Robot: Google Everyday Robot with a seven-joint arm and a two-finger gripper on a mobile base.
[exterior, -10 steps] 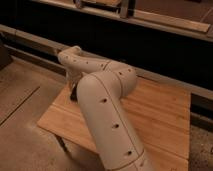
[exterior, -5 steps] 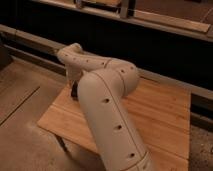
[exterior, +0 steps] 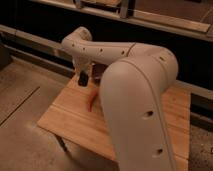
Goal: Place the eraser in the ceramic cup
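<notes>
1. Gripper (exterior: 84,78) hangs clenched over the wooden table (exterior: 65,117) at its far left edge, below our white arm (exterior: 135,100).
2. We cannot tell if there is an eraser between its dark tips.
3. A red stick (exterior: 91,100) lies near it.

A light wooden plank tabletop (exterior: 70,117) stands on a speckled grey floor (exterior: 25,100), with one thin dark leg (exterior: 62,142) showing under its near-left edge. A thin red stick-like item (exterior: 91,100) lies flat on the boards toward the far-left part, partly hidden by the pale arm that covers much of the surface. The dark end effector (exterior: 84,79) hangs over the far-left corner, fingers closed.
</notes>
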